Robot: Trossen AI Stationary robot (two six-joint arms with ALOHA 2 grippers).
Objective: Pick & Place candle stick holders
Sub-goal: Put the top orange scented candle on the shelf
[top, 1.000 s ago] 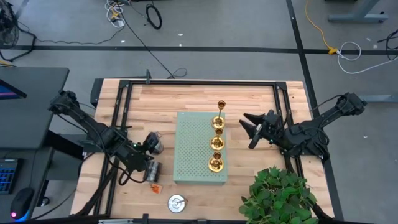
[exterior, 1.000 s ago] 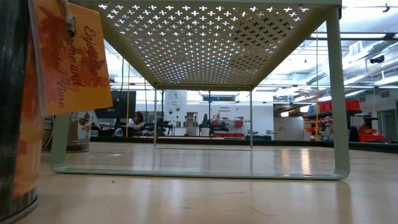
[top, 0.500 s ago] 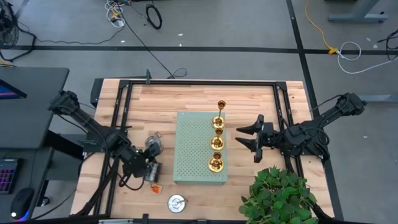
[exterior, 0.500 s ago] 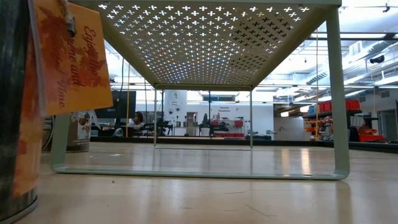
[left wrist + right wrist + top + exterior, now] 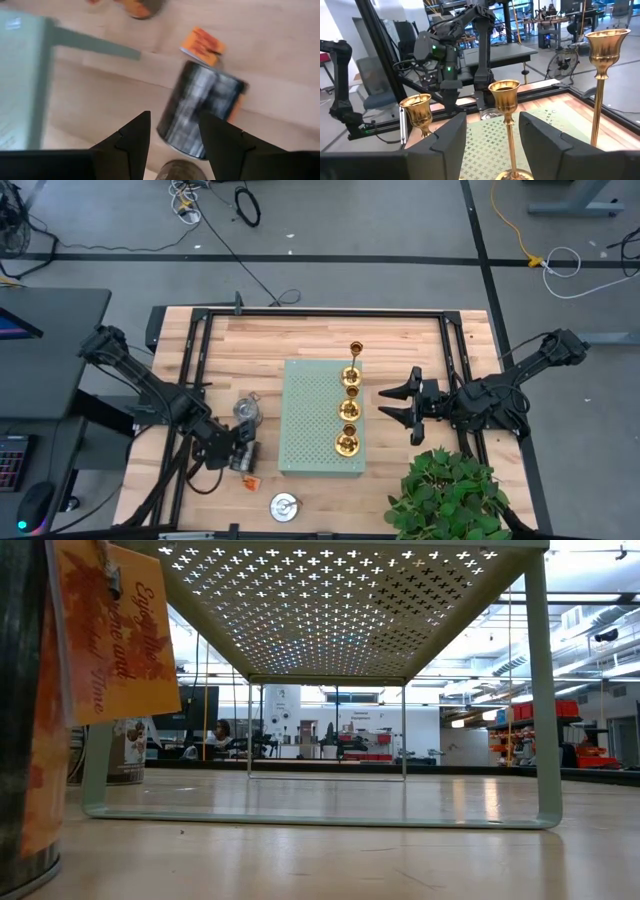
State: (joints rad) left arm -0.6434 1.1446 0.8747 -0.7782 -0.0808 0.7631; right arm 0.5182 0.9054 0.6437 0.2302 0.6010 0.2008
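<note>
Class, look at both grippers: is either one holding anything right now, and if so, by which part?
Nothing is held. The right gripper hangs with open jaws beside the gold candle stick holders; the left gripper is open above a dark silver tin, not gripping it.

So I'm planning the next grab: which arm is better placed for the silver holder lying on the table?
Left: its open claw points at the lying silver holder; the right claw faces the gold holders.
</note>
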